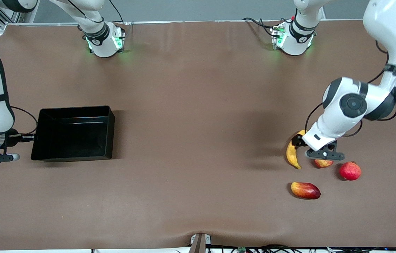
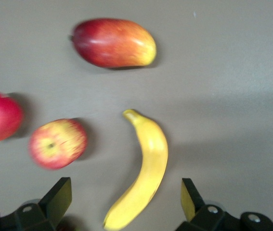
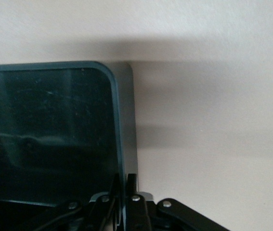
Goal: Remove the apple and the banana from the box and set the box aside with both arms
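Mango sits nearest the front camera at the left arm's end of the table, with the plain red fruit a little farther up. Neither is a task item, so leave both.

Apple and banana both lie on the table just beside each other, already out of the box. Left gripper hangs well above them with its jaws spread wide and nothing in them (left wrist view shows the banana lying free between the fingers). Lift it straight up so neither fruit gets knocked.

Box is empty at the right arm's end. Right gripper is pinched on the box's outer wall, fingers nearly together across the rim.

Judgement: the fruit part is done and so is the box move. Don't push any further; a one-sided drag would likely yaw the box. Open the right gripper and let go of the wall.
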`<state>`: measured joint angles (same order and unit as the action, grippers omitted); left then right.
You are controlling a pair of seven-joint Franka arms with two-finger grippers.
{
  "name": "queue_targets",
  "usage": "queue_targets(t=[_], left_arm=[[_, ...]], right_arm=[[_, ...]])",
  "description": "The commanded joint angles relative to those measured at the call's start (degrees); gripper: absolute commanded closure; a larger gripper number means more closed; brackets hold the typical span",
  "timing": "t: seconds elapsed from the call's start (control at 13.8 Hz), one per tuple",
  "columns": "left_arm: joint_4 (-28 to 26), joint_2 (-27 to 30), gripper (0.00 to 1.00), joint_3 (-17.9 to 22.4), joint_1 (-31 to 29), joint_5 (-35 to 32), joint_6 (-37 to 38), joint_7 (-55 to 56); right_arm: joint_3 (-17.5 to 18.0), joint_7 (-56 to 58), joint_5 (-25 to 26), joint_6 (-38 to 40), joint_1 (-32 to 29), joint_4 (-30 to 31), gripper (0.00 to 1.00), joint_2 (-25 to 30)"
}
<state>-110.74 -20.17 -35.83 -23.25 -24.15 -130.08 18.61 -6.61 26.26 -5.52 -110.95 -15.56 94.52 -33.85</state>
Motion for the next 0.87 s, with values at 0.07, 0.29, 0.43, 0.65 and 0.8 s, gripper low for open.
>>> queue_targets(t=[0.07, 0.29, 0.43, 0.65, 0.8], left_arm=[[7.26, 5.23, 0.0, -0.82, -0.3, 4.35, 17.09, 0.9], [17.98, 5.23, 0.0, -0.82, -0.57, 6.29, 30.36, 0.38], [23.44, 5.32, 0.0, -0.82, -0.74, 8.49, 35.31, 0.37], [27.06, 7.15, 0.0, -0.82, -0.83, 8.76, 38.58, 0.2], [26.98, 10.48, 0.0, -0.56, -0.83, 9.38, 39.89, 0.29]], right_arm=[[1.52, 1.25, 0.33, 2.56, -1.23, -1.52, 0.0, 0.27], [3.61, 1.16, -0.02, 15.63, 0.35, -11.43, 0.0, 1.42], [5.46, 1.34, 0.68, 19.97, 2.28, -19.25, 0.0, 1.42], [5.38, 1.42, 2.53, 24.19, 6.24, -30.06, 0.0, 1.59], [5.47, 1.42, 2.44, 24.99, 7.56, -32.55, 0.0, 4.38]])
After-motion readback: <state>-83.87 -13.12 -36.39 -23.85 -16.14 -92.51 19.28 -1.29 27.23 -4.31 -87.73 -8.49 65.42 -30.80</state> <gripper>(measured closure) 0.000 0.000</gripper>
